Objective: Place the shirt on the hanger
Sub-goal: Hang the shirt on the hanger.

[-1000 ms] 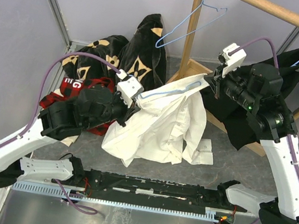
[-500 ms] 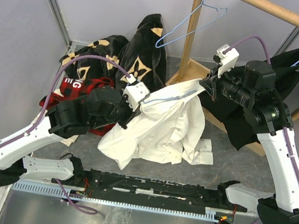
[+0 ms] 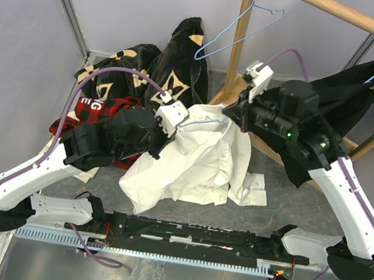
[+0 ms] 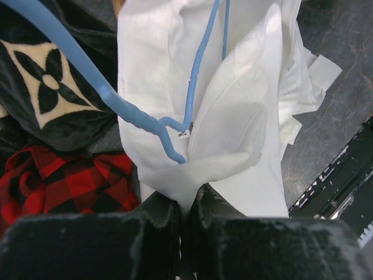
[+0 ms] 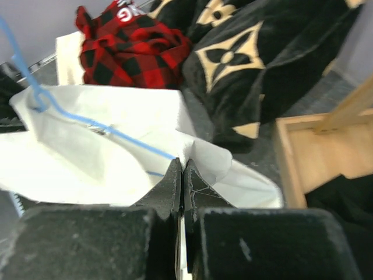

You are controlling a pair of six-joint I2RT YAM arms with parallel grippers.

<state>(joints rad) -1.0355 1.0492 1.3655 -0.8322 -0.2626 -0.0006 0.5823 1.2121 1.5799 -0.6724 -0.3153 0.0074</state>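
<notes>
Progress looked about halfway: hanger (image 4: 198, 64) wire sat partly inside shirt (image 3: 197, 163), which was held bunched just left of wooden rack (image 3: 238, 49). Both left gripper (image 4: 182, 201) and right gripper (image 5: 182, 169) were clamped on shirt cloth. Remaining: seat both shoulders, straighten cloth.

shirt (image 3: 194, 166) | white, rumpled, top edge raised, rest hanging | hanger (image 4: 138, 115) | light-blue wire, partly inside shirt
</notes>
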